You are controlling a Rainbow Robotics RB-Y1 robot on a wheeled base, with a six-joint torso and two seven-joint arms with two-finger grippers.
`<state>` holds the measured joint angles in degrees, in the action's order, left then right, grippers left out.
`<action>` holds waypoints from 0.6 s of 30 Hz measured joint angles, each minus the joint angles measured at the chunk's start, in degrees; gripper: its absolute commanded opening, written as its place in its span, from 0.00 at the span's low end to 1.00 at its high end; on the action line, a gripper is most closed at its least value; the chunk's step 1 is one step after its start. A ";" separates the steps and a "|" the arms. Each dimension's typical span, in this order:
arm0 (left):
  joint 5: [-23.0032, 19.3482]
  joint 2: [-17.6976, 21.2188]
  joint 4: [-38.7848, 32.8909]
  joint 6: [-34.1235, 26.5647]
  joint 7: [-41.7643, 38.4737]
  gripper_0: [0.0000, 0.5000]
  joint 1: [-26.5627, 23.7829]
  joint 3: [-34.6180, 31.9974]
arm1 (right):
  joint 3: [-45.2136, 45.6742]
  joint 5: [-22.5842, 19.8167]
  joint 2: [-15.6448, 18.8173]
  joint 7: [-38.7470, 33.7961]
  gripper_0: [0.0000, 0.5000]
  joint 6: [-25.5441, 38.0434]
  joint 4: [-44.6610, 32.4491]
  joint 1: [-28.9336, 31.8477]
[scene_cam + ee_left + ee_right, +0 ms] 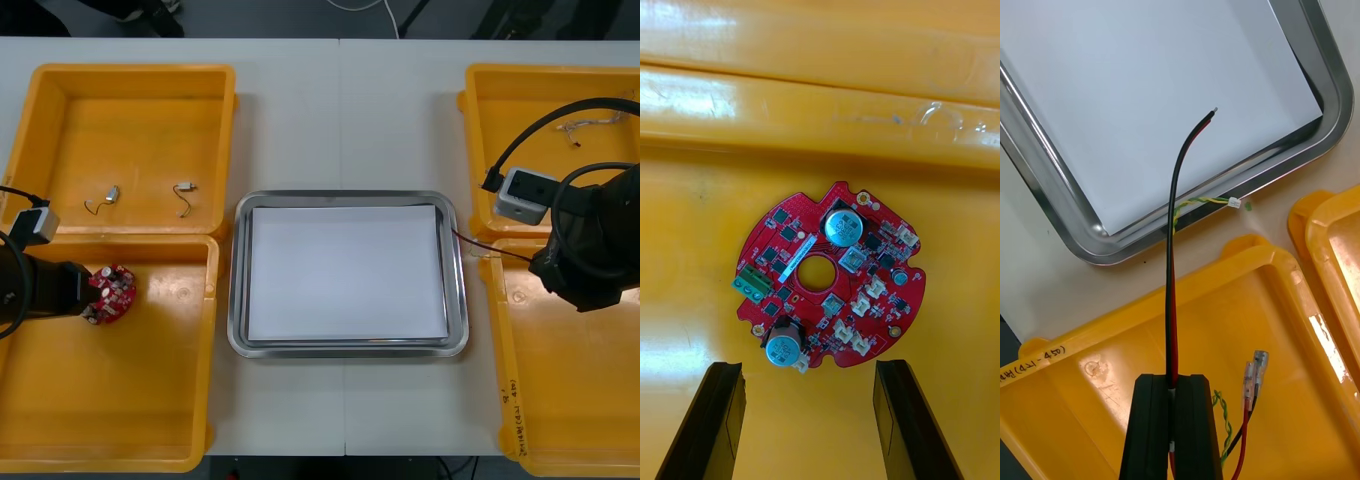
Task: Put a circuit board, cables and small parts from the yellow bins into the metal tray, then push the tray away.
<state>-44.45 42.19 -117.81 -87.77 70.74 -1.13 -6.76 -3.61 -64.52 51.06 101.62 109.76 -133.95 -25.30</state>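
A round red circuit board (831, 274) lies flat on the floor of the near left yellow bin (120, 400), seen from the front as the board (110, 294). My left gripper (809, 365) is open just short of it, one finger (719, 420) at each side, nothing between them. My right gripper (1171, 379) is shut on a black and red cable (1174, 247) above the near right bin (1090, 352). The cable's free end (1215, 111) reaches over the metal tray (1067, 225). From the front, the cable (475, 243) crosses the tray's right rim (460, 290).
Two small metal parts (110, 195) (184, 188) lie in the far left bin (130, 130). A thin cable (590, 125) lies in the far right bin (540, 110). A yellow and green cable (1202, 201) and clear connectors (1255, 371) hang by the held cable. The tray's inside is white.
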 measured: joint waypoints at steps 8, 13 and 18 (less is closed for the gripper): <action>1.18 0.00 0.09 1.05 0.01 1.00 1.22 0.87 | -0.65 -0.06 0.00 0.00 0.00 0.00 -0.02 -0.24; 2.40 0.00 1.01 3.50 0.03 1.00 1.60 2.20 | -1.91 -0.05 -0.01 0.00 0.00 0.00 -0.02 -0.90; 3.08 0.00 2.59 5.86 0.05 1.00 1.60 3.38 | -2.18 0.25 -0.10 0.00 0.00 0.00 -0.02 -1.00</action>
<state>-41.38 42.19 -115.22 -81.91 70.80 0.47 -3.38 -5.79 -64.27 50.96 101.62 109.76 -133.97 -26.29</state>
